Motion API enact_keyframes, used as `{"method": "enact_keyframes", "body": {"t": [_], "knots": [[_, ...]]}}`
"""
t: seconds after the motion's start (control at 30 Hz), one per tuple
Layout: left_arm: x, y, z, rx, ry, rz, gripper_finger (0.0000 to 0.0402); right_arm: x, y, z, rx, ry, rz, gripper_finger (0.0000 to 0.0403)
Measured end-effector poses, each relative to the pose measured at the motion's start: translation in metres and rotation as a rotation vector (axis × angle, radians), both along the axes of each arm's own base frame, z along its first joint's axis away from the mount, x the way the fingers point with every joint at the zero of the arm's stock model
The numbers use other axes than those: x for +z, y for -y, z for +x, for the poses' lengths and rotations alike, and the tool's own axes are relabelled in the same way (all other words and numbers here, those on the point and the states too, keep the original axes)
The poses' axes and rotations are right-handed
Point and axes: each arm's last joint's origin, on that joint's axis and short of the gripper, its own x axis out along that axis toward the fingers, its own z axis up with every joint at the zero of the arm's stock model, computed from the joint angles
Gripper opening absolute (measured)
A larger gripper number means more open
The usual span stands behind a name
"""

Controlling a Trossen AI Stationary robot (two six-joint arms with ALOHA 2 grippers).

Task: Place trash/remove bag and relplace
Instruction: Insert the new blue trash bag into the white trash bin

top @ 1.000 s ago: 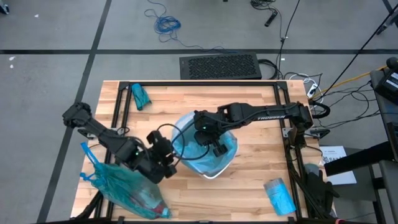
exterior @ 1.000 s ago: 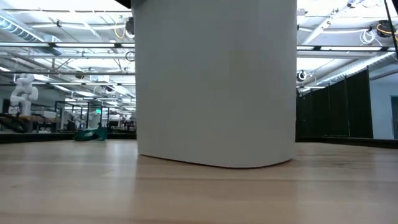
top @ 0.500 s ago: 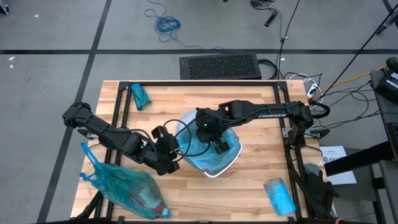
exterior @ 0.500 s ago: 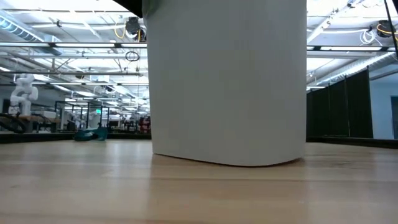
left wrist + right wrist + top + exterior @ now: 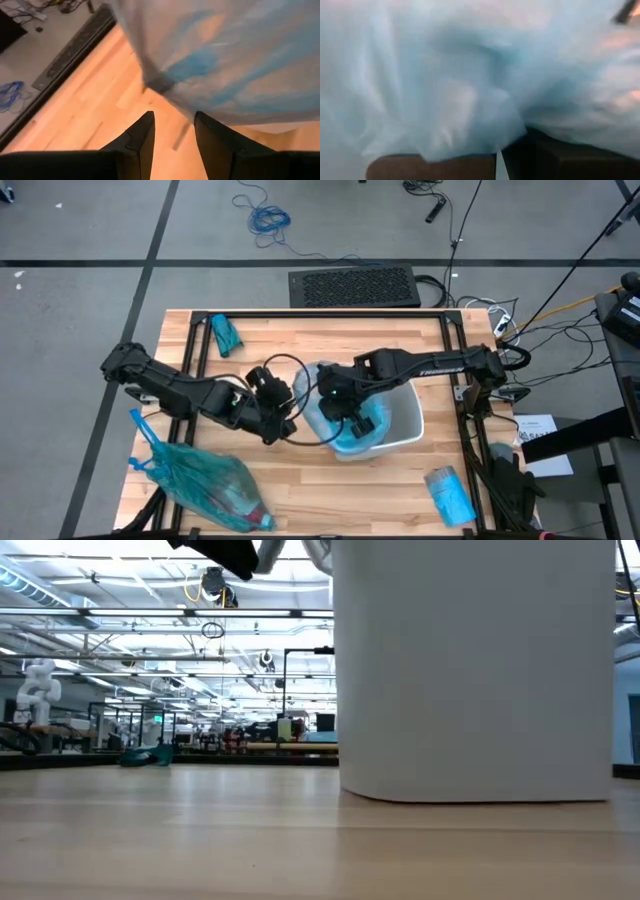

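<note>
A white bin (image 5: 475, 670) is running off the low view's top edge, hiding the room behind it. Pale blue plastic (image 5: 445, 75) is filling the right wrist view, covering that gripper's fingertips.

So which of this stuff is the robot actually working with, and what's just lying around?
In the job:
- white bin
- fresh blue bag, being fitted in the bin
- full green trash bag
- left gripper, at the bin's side
- right gripper, shut on the blue bag

Lying about:
- green wad
- blue packet
- floor cables

Blk keyboard (image 5: 354, 286) & blue cable (image 5: 268, 220) on floor beyond wood table (image 5: 270, 335).
</note>
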Motion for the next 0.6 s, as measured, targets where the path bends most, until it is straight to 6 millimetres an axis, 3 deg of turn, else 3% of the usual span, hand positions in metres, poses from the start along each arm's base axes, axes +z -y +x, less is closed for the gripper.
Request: {"method": "enact_keyframes", "body": {"t": [0.17,0.33,0.6], "knots": [[0.006,0.0,-0.002,-0.029,0.033,-0.052,0.0134,0.001,0.003,-0.004,-0.055,-0.029,-0.001,0.0004],[0.022,0.015,-0.011,-0.129,0.134,-0.135,0.0134,0.005,0.012,-0.016,-0.121,-0.092,-0.047,0.0004],[0.043,0.036,-0.04,-0.223,0.238,-0.27,0.0134,0.003,0.016,-0.024,-0.099,-0.178,0.001,0.0004]]}}
